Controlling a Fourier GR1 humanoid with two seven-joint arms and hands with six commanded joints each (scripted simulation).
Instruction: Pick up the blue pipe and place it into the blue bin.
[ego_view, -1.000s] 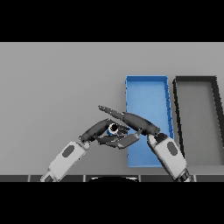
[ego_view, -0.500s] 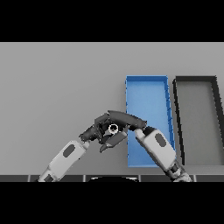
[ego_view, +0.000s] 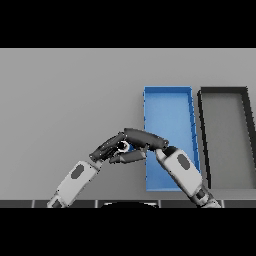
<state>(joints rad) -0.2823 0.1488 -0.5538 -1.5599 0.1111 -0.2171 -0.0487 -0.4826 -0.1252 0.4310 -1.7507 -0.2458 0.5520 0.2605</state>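
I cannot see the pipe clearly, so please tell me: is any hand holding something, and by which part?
The left hand and right hand close together around the blue pipe; only a small part shows, so the part held cannot be told.

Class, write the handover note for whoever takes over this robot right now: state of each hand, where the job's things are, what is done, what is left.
Left hand: fingers curled against the pipe from the left, just left of the blue bin.
Right hand: reaches across from the right, fingers and thumb closed on the same pipe.
Blue pipe: only a small pale bit shows between the two hands; whether it is off the table cannot be told.
Blue bin: holds nothing. A dark bin sits to its right.
Done: pipe grasped.
Left: carry it right over the blue bin and release.
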